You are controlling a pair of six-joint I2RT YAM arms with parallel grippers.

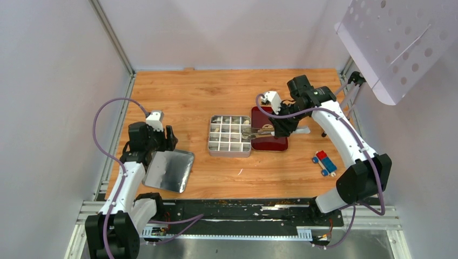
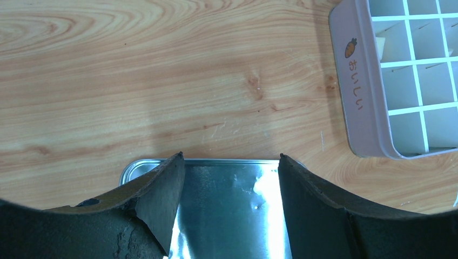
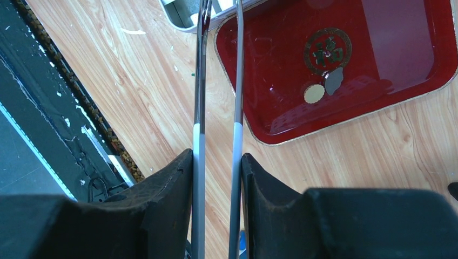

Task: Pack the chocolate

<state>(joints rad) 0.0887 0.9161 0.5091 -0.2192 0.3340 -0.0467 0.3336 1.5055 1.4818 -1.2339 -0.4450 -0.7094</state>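
The tin (image 1: 229, 153) is sitting open around the middle of the worktop (image 1: 183, 97). The chocolate (image 1: 215, 129) is lying inside it, pale and brown pieces showing in several compartments; how many cannot be told.

The tray (image 3: 378, 97) is lying just beside the tin, on the side towards the worktop's right edge. A small pale round spot is showing near its middle, and whether that is chocolate cannot be told.

The right gripper (image 3: 216, 154) is hanging over the tray's right side and squeezing the tongs (image 3: 237, 81). Both of their arms are pinched between its fingers. The tongs are reaching out to the tin's right edge, with their tips over the middle of that edge. Whether the tips are holding anything cannot be told.

The lid (image 1: 173, 172) is lying towards the near left corner of the worktop, well apart from the tin. The left gripper (image 2: 231, 156) is hovering at the lid's far edge with its jaws standing partly open and nothing between them. The lid is spreading wider than the gap between the fingers. They are not touching it.

The block (image 1: 324, 162) is lying near the worktop's right edge, apart from the tray.
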